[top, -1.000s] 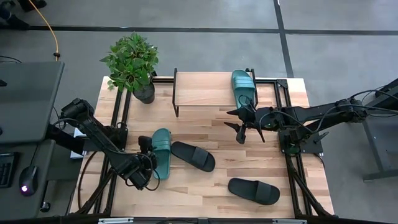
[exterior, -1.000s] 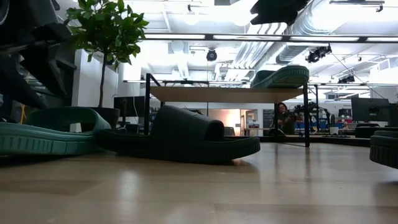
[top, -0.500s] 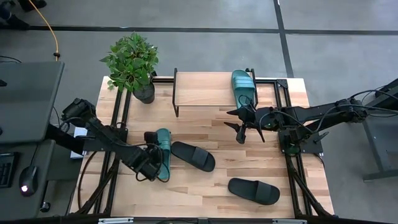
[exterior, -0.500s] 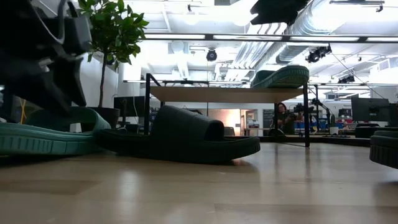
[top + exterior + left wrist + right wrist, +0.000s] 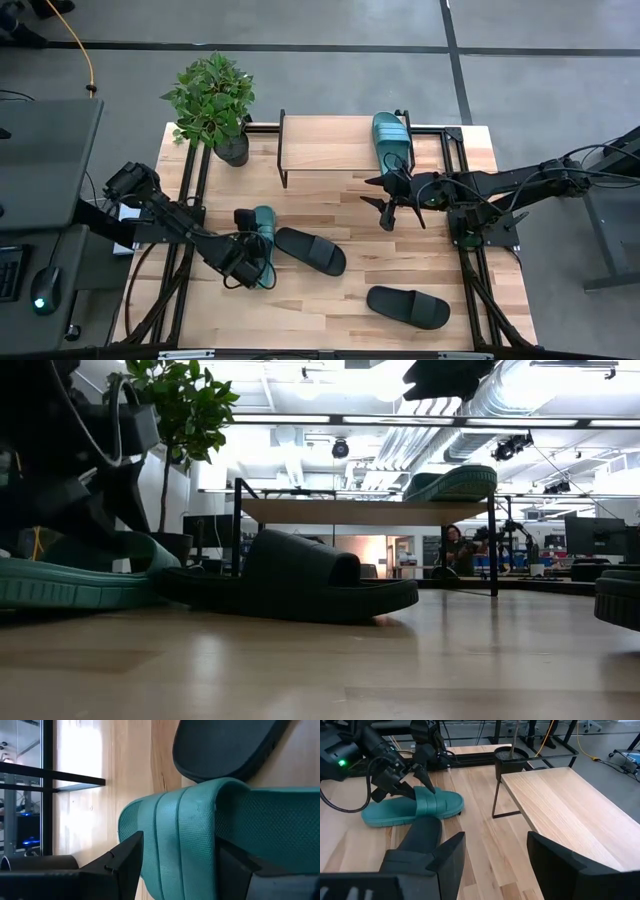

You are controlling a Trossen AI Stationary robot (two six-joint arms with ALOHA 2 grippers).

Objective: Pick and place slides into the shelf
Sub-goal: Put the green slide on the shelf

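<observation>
The shelf [image 5: 335, 143] stands at the counter's [image 5: 330, 310] far edge, one teal slide [image 5: 391, 139] lying on its right end. My left hand [image 5: 256, 262] sits open near the counter's left edge, fingers [image 5: 117, 865] straddling the second teal slide's [image 5: 263, 232] strap, a black slide [image 5: 311, 251] just beside it. Another black slide [image 5: 408, 306] lies toward the front-right corner, and my right hand [image 5: 383, 197] hangs open near the shelf.

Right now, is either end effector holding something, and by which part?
Nothing is held yet. The left end effector is open around the strap of the teal slide, which lies on the table. The right end effector is open and empty.
</observation>
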